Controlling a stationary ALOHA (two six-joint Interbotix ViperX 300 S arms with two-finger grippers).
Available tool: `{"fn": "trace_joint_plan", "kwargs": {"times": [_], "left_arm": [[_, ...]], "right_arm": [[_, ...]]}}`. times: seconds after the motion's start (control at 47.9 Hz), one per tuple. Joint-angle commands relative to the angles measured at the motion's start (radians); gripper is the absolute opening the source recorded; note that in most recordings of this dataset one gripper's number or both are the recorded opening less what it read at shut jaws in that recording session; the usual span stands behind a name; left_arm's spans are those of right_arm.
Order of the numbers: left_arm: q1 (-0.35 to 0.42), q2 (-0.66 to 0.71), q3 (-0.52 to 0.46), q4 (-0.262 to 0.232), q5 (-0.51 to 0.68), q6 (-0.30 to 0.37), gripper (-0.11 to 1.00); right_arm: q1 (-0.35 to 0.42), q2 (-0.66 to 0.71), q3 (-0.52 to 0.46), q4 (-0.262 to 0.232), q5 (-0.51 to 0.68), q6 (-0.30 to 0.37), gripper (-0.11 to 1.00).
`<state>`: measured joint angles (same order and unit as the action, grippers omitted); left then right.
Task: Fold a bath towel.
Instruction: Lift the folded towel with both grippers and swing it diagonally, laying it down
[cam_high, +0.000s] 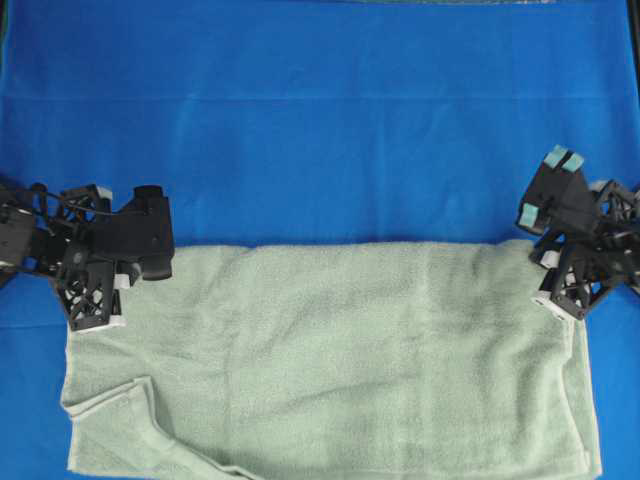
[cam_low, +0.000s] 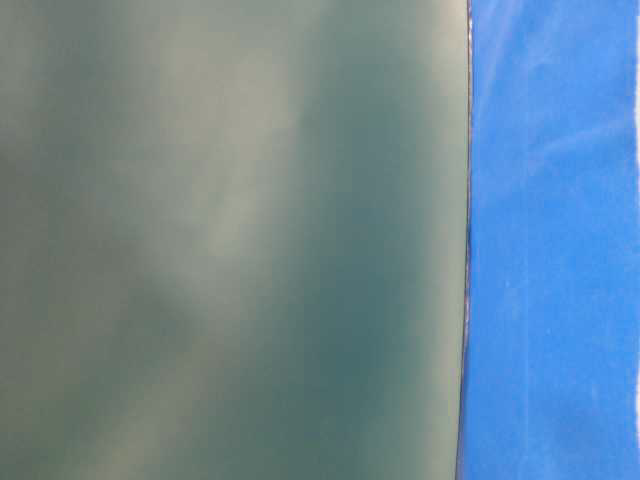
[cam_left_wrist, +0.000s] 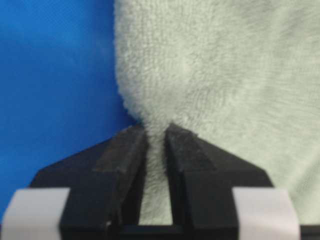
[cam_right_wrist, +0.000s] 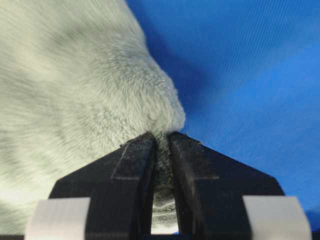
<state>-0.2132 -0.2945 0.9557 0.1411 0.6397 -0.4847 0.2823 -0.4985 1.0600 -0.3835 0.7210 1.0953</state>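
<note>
Bath towel (cam_high: 340, 360): pale sage-green terry cloth, spread flat on the blue cloth (cam_high: 320, 120) in the near half of the overhead view, long side running left to right.
Towel far edge: runs nearly straight between the two grippers.
Towel near-left corner (cam_high: 125, 400): turned over on itself, forming a diagonal flap with the hem showing.
Towel near edge: runs off the bottom of the overhead view.
Left gripper (cam_left_wrist: 156, 132): at the far-left corner of the towel; jaws narrow, pinching a bunch of terry cloth that fills the gap between the pads.
Left gripper, overhead view (cam_high: 135, 272): the black body lies over the towel corner, and the arm extends off the left edge.
Right gripper (cam_right_wrist: 162, 137): at the far-right corner of the towel; jaws narrow, clamping a gathered fold of cloth that bulges above the fingertips.
Right gripper, overhead view (cam_high: 553, 275): sits on the towel's right edge, and the arm extends off the right side.
Blue cloth: covers the whole work surface around and beyond the towel.
Table-level view: a blurred grey-green surface (cam_low: 230, 240) fills the left; blue cloth is at the right; I cannot tell more.
</note>
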Motion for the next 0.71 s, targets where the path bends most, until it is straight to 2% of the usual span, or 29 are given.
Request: {"fn": "trace_joint_plan", "kwargs": {"times": [0.0,0.104,0.23,0.376,0.46,0.564,0.689], "left_arm": [[-0.025,-0.077,-0.083,0.000,0.123,-0.002,0.09],[-0.064,-0.166,-0.190,0.000,0.291,-0.011,0.09],[-0.118,-0.238,-0.328,0.000,0.437,-0.026,0.09],[-0.156,-0.264,-0.474,0.002,0.538,-0.048,0.09],[-0.192,-0.256,-0.541,0.005,0.558,-0.063,0.09],[-0.238,-0.229,-0.578,0.014,0.555,-0.097,0.09],[-0.279,-0.181,-0.614,0.018,0.523,-0.155,0.09]], "right_arm": [[0.032,-0.078,-0.094,-0.002,0.118,-0.021,0.13],[0.081,-0.152,-0.199,-0.011,0.279,-0.054,0.13],[0.146,-0.199,-0.333,-0.064,0.448,-0.075,0.13],[0.213,-0.221,-0.453,-0.179,0.591,-0.077,0.13],[0.238,-0.219,-0.483,-0.241,0.615,-0.075,0.13],[0.239,-0.204,-0.485,-0.308,0.621,-0.069,0.13],[0.190,-0.175,-0.485,-0.440,0.678,-0.074,0.13]]}}
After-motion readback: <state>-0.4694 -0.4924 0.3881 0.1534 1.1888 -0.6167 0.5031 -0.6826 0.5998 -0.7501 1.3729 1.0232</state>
